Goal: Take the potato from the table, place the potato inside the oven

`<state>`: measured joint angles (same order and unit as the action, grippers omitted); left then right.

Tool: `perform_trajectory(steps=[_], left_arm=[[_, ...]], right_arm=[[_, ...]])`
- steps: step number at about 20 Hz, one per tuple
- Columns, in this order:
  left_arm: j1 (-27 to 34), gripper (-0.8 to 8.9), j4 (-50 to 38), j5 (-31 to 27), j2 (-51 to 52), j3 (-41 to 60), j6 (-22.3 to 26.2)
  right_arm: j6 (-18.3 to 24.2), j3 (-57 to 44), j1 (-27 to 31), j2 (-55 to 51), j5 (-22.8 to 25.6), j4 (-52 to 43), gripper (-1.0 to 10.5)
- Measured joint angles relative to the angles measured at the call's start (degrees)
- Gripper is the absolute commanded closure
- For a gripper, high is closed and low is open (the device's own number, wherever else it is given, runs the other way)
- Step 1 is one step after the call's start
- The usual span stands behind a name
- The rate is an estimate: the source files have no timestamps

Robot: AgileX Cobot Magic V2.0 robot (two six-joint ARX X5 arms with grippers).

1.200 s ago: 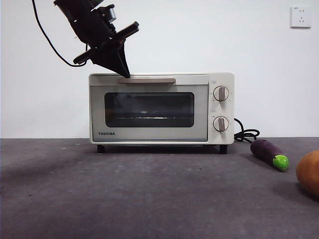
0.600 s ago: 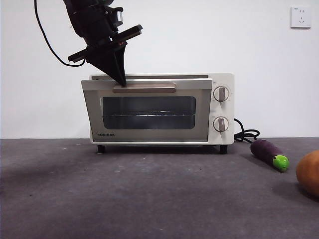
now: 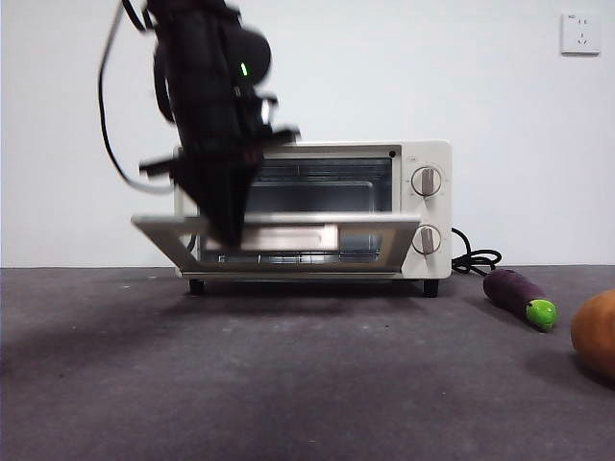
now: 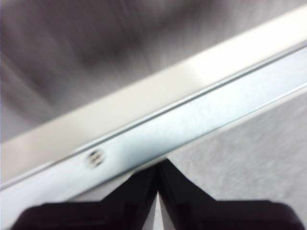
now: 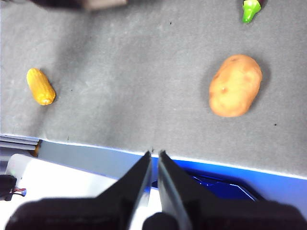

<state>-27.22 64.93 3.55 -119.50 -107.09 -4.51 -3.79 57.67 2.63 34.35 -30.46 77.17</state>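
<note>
At the oven (image 3: 307,211) the door (image 3: 279,235) now hangs about halfway down, where half a second ago it was only cracked and a second ago it was shut. The left gripper (image 3: 226,226) has ridden down with it, its dark tip pressed at the handle (image 3: 288,236) on the door's left part. That clears the way in: the rack shows behind the open top edge, though the door is not yet flat, so I judge the opening step unfinished.

The potato (image 3: 596,331) lies untouched on the table (image 3: 288,384), at about four o'clock from the oven and half cut off at the front view's edge, with the eggplant (image 3: 519,296) between the two.

The left wrist view gives what the front cannot — the left jaws closed tip to tip, pushing on the door's rim rather than clamped round the handle, all of it blurred. The right wrist view shows the whole potato (image 5: 235,85) lying free, a corn cob (image 5: 40,86) well apart from it that the front view misses — and the right gripper (image 5: 154,158) waiting above the table's edge, its jaws nearly together and holding nothing.
</note>
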Motion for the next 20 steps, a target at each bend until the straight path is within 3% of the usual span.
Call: perform_trajectory(steps=[20], left_arm=[[-2.60, 8.19, 3.17, -3.41, -1.14, 0.00, 1.16]], right_arm=[[0.48, 0.00, 0.00, 0.00, 0.07, 0.17, 9.1]])
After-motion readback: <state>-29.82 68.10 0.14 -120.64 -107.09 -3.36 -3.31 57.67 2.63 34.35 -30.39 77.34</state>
